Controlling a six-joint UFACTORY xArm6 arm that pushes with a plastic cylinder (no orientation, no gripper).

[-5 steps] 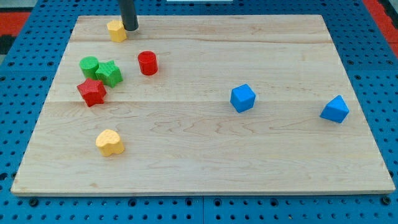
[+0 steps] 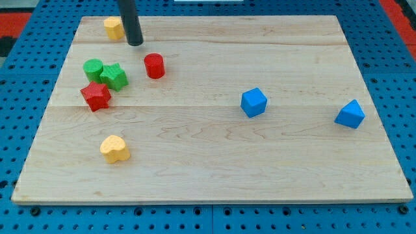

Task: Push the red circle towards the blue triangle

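The red circle (image 2: 154, 65) stands upright in the upper left part of the wooden board (image 2: 214, 175). My tip (image 2: 135, 43) is on the board just above and to the left of it, a short gap away, not touching. A yellow block (image 2: 114, 28) lies to the tip's upper left, near the board's top edge. The blue triangle (image 2: 350, 114) sits far off at the view's right edge of the board. A blue cube-like block (image 2: 253, 102) lies between the red circle and the blue triangle, right of centre.
A green circle (image 2: 93, 67), a green star (image 2: 115, 77) and a red star (image 2: 96, 96) cluster to the left of the red circle. A yellow heart (image 2: 115, 149) lies at the lower left. Blue pegboard surrounds the board.
My tip has moved down the view, from beside the yellow block towards the red circle. The yellow block has shifted a little up and to the left.
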